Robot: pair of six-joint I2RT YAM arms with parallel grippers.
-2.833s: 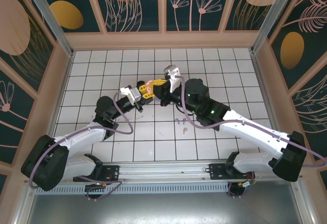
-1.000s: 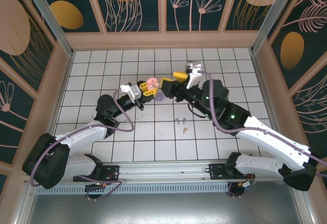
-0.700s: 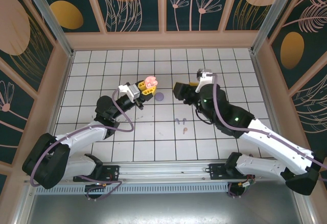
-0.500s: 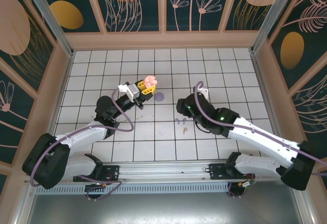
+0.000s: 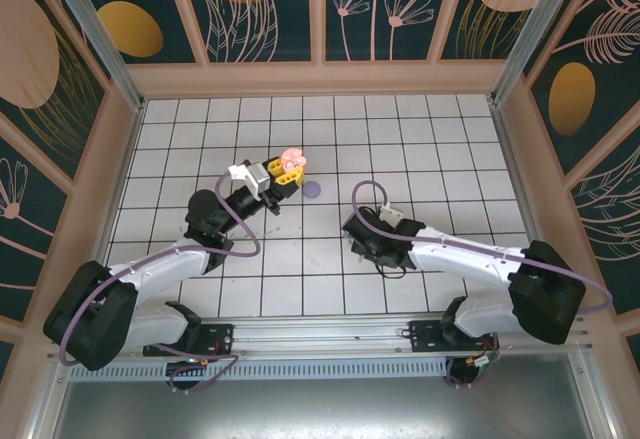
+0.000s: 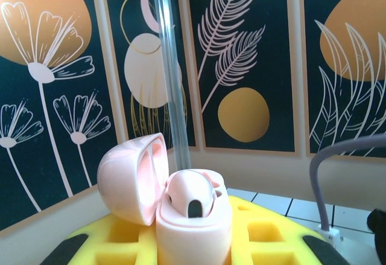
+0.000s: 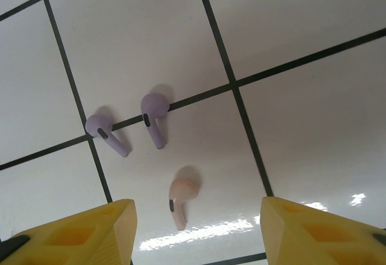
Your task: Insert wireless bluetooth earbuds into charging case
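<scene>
My left gripper is shut on an open pale pink charging case, held up off the tiles. In the left wrist view the case stands between the yellow fingers. Its lid is swung back to the left and one pink earbud sits in it. My right gripper hangs low over the tiles at near centre. It is open, and a loose pale pink earbud lies on the floor between its yellow fingers. Two lavender earbuds lie just beyond.
A small round lavender thing lies on the tiles right of the held case. The white tiled floor is walled by patterned panels on three sides, with metal posts at the back corners.
The right arm has swung back from beside the pink case and dropped low over the loose earbuds, its jaws opening wider. The left gripper has kept the case still.
</scene>
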